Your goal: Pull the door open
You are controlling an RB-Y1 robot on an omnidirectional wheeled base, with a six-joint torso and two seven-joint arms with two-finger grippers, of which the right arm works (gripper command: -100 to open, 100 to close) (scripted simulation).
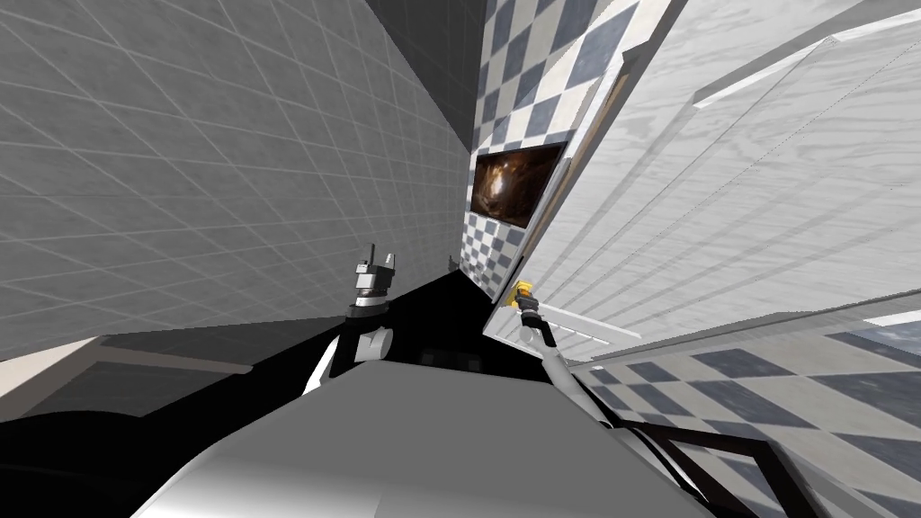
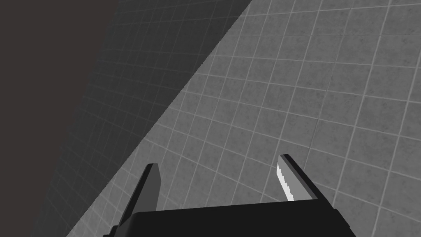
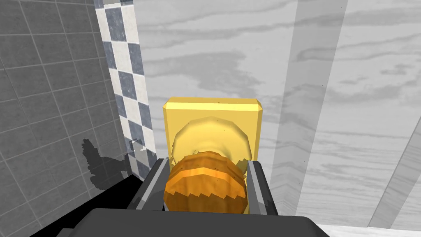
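My right gripper (image 3: 208, 164) pinches the orange knob (image 3: 205, 187) near the free edge of the white door (image 3: 230, 53). I should pull back along the door's arc, squeezing firmly so the round knob cannot slip. My wrist view confirms finger contact; the head view adds my left gripper (image 1: 376, 261), spread and idle.

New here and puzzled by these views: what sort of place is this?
Probably a bathroom or similar tiled room: grey tiled wall, blue-and-white chequered wall, and a pale wood-grain door whose gold knob the right gripper holds.
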